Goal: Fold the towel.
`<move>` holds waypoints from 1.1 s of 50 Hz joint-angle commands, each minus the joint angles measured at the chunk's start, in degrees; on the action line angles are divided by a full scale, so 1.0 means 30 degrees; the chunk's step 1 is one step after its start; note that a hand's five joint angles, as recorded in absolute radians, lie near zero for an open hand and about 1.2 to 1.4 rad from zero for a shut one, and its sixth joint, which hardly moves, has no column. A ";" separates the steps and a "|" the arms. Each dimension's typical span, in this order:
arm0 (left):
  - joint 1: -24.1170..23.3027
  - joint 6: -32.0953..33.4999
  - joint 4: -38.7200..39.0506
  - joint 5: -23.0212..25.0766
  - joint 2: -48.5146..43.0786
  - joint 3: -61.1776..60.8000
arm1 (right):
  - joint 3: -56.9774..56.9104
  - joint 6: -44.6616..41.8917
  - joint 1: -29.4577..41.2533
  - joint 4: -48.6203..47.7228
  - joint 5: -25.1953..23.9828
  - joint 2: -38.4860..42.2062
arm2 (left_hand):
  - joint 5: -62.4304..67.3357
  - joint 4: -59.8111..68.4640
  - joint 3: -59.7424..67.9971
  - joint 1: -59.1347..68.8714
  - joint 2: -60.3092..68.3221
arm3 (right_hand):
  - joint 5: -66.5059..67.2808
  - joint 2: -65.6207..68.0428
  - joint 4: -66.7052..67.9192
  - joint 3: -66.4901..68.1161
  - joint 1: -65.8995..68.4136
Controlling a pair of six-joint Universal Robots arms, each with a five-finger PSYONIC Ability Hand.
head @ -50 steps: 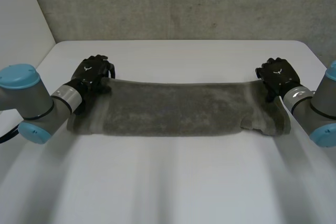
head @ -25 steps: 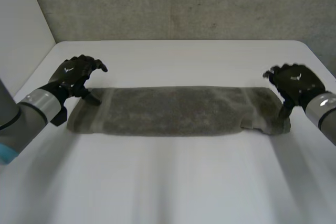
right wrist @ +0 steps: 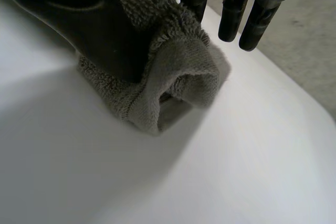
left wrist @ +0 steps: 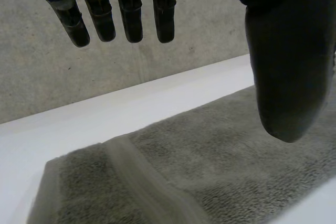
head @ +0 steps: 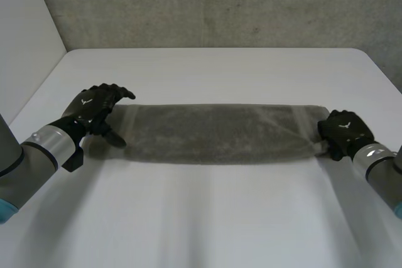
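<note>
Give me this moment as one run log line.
towel: long strip on table | left hand: open at its left end | right hand: pinching its right end

Grey left arm (head: 38,152) extended; black left hand (head: 94,106) spread, fingers (left wrist: 131,19) straight, thumb (left wrist: 283,77) apart. Grey right arm (head: 377,167); black right hand (head: 342,131) pinching the end of the grey terry towel (head: 213,133).

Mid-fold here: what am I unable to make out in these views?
- Head view: the towel has its left end partly covered by the left hand, so contact there is unclear.
- Head view: the towel's right end lies under the right hand.
- Left wrist view: the thumb hides part of the towel, and the view's edge cuts off the rest.
- Right wrist view: the pinching thumb hides the towel's length, and the layer count is unclear.
</note>
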 commanded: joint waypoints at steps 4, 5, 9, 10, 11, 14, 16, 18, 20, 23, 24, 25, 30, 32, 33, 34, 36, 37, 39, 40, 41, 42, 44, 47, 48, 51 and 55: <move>0.0176 -0.0029 -0.0118 0.0000 0.0077 -0.0019 | -0.1625 -0.5526 -0.4259 0.0454 -0.0273 -0.1661 | -0.0627 -0.1061 -0.0858 -0.2561 -0.1429 | 0.1601 0.2099 -0.1017 -0.0622 0.1704; 0.0176 -0.0029 -0.0119 0.0000 0.0077 -0.0020 | -0.1631 -0.5539 -0.4266 0.0457 -0.0274 -0.1662 | -0.0627 -0.1061 -0.0858 -0.2561 -0.1429 | 0.1601 0.2099 -0.1017 -0.0622 0.1704; 0.0147 -0.0029 -0.0295 0.0000 0.0077 -0.0020 | -0.3617 -0.8989 -0.4677 0.1595 -0.0887 -0.2041 | -0.0739 -0.1061 -0.0858 -0.2673 -0.1541 | 0.1601 0.2099 -0.1017 -0.0622 0.1704; 0.0147 -0.0029 -0.0295 0.0000 0.0077 -0.0020 | -0.4087 -0.9084 -0.4386 0.1889 -0.1035 -0.2333 | -0.0739 -0.1061 -0.0858 -0.2673 -0.1541 | 0.1601 0.2099 -0.1017 -0.0622 0.1704; 0.0147 0.0000 -0.0295 0.0000 0.0077 -0.0020 | -0.4092 -0.9084 -0.4383 0.1892 -0.1036 -0.2336 | -0.0739 -0.1061 -0.0858 -0.2673 -0.1541 | 0.1601 0.2099 -0.1017 -0.0622 0.1704; 0.0117 -0.0029 -0.0295 0.0000 0.0077 -0.0020 | -0.4589 -0.7918 -0.1232 0.1951 -0.1212 -0.3593 | -0.0739 -0.1061 -0.0858 -0.2673 -0.1541 | 0.1601 0.2099 -0.1017 -0.0622 0.1704; 0.0088 0.0000 -0.0295 0.0000 0.0077 -0.0020 | -0.4619 -0.7420 0.0173 0.1922 -0.1154 -0.3770 | -0.0739 -0.1061 -0.0858 -0.2673 -0.1541 | 0.1601 0.2099 -0.1017 -0.0622 0.1704; 0.0059 -0.0029 -0.0295 0.0000 0.0077 -0.0020 | -0.4619 -0.7038 0.1551 0.1863 -0.1124 -0.3830 | -0.0739 -0.1061 -0.0858 -0.2673 -0.1541 | 0.1601 0.2099 -0.1017 -0.0622 0.1704; 0.0059 -0.0029 -0.0295 0.0000 0.0077 -0.0020 | -0.4619 -0.6799 0.3322 0.1716 -0.1036 -0.3830 | -0.0739 -0.1061 -0.0858 -0.2673 -0.1541 | 0.1601 0.2099 -0.1017 -0.0622 0.1704; 0.0088 0.0000 -0.0295 0.0000 0.0077 -0.0020 | -0.4649 -0.6536 0.6633 0.1277 -0.0802 -0.3537 | -0.0739 -0.1061 -0.0858 -0.2673 -0.1541 | 0.1601 0.2099 -0.1017 -0.0622 0.1704; 0.0088 -0.0029 -0.0295 0.0000 0.0077 -0.0020 | -0.4649 -0.6420 0.8112 0.0871 -0.0599 -0.3160 | -0.0739 -0.1061 -0.0858 -0.2673 -0.1541 | 0.1601 0.2099 -0.1017 -0.0622 0.1704; 0.0088 -0.0029 -0.0295 0.0000 0.0077 -0.0020 | -0.4765 -0.6273 0.9577 0.0345 -0.0249 -0.2518 | -0.0739 -0.1061 -0.0858 -0.2673 -0.1541 | 0.1601 0.2099 -0.1017 -0.0622 0.1704; 0.0088 -0.0029 -0.0324 0.0000 0.0077 -0.0049 | -0.5292 -0.5717 1.2835 -0.1005 0.0400 -0.0235 | -0.0739 -0.1061 -0.0858 -0.2673 -0.1541 | 0.1601 0.2099 -0.1017 -0.0622 0.1704; 0.0030 -0.0029 -0.0295 0.0000 0.0077 -0.0078 | -0.5409 -0.5628 1.3511 -0.1240 0.0458 0.0527 | -0.0739 -0.1061 -0.0858 -0.2673 -0.1541 | 0.1601 0.2099 -0.1017 -0.0622 0.1704; 0.0030 -0.0029 -0.0295 0.0000 0.0077 -0.0078 | -0.5555 -0.5627 1.3982 -0.1301 0.0632 0.1173 | -0.0739 -0.1061 -0.0858 -0.2673 -0.1541 | -0.0822 -0.0323 -0.1017 -0.0622 -0.0719; 0.0001 -0.0029 -0.0295 0.0000 0.0077 -0.0107 | -0.5557 -0.5627 1.3986 -0.1301 0.0634 0.1180 | -0.0739 -0.1061 -0.0858 -0.2673 -0.1541 | -0.0846 -0.0348 -0.1017 -0.0622 -0.0743; -0.0058 -0.0029 -0.0295 0.0000 0.0048 -0.0137 | -0.5674 -0.5511 1.4308 -0.1301 0.0867 0.1939 | -0.0739 -0.1061 -0.0858 -0.2673 -0.1541 | -1.6972 -1.6474 -0.1017 -0.0622 -1.6869; -0.0116 -0.0029 -0.0295 0.0000 0.0048 -0.0137 | -0.5674 -0.5510 1.4309 -0.1301 0.0868 0.1941 | -0.0739 -0.1061 -0.0858 -0.2673 -0.1541 | -1.7050 -1.6552 -0.1017 -0.0622 -1.6947; -0.0175 -0.0029 -0.0295 0.0000 0.0048 -0.0137 | -0.5528 -0.5305 1.4279 -0.1301 0.1015 0.1853 | -0.0739 -0.1061 -0.0858 -0.2673 -0.1541 | -2.1732 -2.1234 -0.1017 -0.0622 -2.1629; -0.0262 -0.0029 -0.0295 0.0000 0.0048 -0.0108 | -0.5296 -0.4986 1.4134 -0.1301 0.1247 0.1563 | -0.0739 -0.1061 -0.0858 -0.2673 -0.1541 | -2.1732 -2.1234 -0.1017 -0.0622 -2.1629; -0.0263 -0.0029 -0.0295 0.0000 0.0048 -0.0108 | -0.5003 -0.4490 1.3756 -0.1243 0.1539 0.1038 | -0.0739 -0.1061 -0.0858 -0.2673 -0.1541 | -2.1732 -2.1234 -0.1017 -0.0622 -2.1629; -0.0437 -0.0029 -0.0266 0.0000 0.0019 -0.0021 | -0.5000 -0.4485 1.3752 -0.1243 0.1542 0.1033 | -0.0739 -0.1061 -0.0858 -0.2673 -0.1541 | -2.1732 -2.1234 -0.1017 -0.0622 -2.1629; -0.0761 -0.0029 -0.0236 -0.0029 -0.0011 0.0156 | -0.4097 -0.3203 1.2324 -0.1126 0.2358 -0.0424 | -0.0683 -0.1061 -0.0858 -0.2617 -0.1485 | -2.1732 -2.1234 -0.1017 -0.0622 -2.1629; -0.1494 -0.0147 -0.0207 -0.0029 -0.0187 0.0625 | -0.3477 -0.2434 1.1555 -0.1096 0.2714 -0.1223 | -0.0683 -0.1061 -0.0858 -0.2617 -0.1485 | -2.1732 -2.1234 -0.1017 -0.0622 -2.1629; -0.1987 -0.0379 -0.0207 -0.0029 -0.0245 0.0886 | -0.2810 -0.1651 1.0888 -0.1067 0.2946 -0.2093 | -0.0683 -0.1061 -0.0858 -0.2617 -0.1485 | -2.1732 -2.1234 -0.1017 -0.0622 -2.1629; -0.2983 -0.1022 -0.0207 -0.0029 -0.0303 0.1297 | -0.1375 -0.0273 0.9394 -0.0950 0.3095 -0.3676 | -0.0683 -0.1061 -0.0858 -0.2617 -0.1485 | -2.1732 -2.1234 -0.1017 -0.0622 -2.1629; -0.3779 -0.1787 -0.0178 -0.0029 -0.0568 0.1709 | 0.0009 0.0671 0.7922 -0.0627 0.3095 -0.4709 | -0.0627 -0.1061 -0.0858 -0.2561 -0.1429 | -2.1732 -2.1234 -0.1017 -0.0622 -2.1629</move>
